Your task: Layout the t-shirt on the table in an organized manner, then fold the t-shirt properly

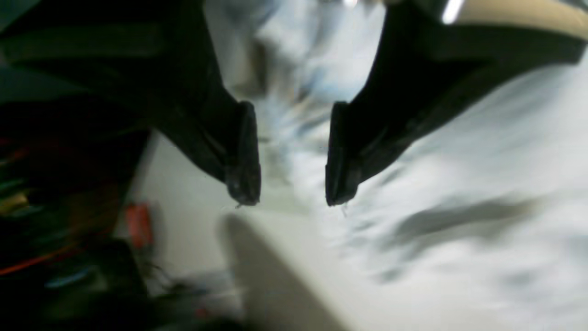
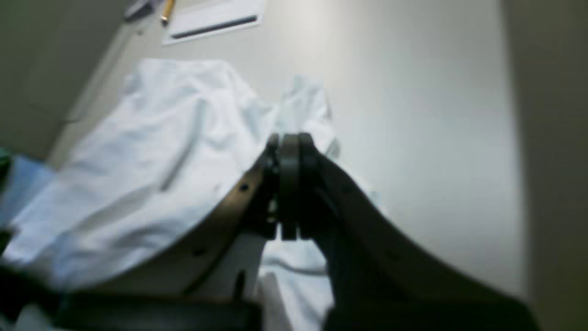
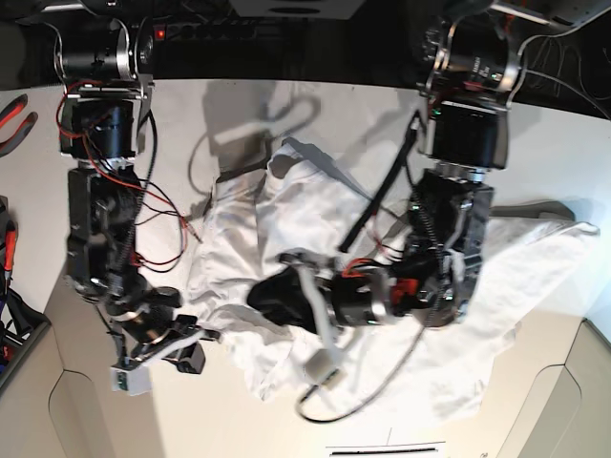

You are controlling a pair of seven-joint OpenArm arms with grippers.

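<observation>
The t-shirt [image 2: 151,151] was plain white with grey creases, no print. Beside the black right pincer [image 2: 289,151] the worktop [image 2: 413,115] was matte off-white. The left pincer [image 1: 292,193] was black too.

The right gripper [image 2: 289,151] has its jaws pressed together, with nothing between them. The shirt lies rumpled across the middle of the table; a white sheet [image 2: 213,20] lies at the far edge.
</observation>
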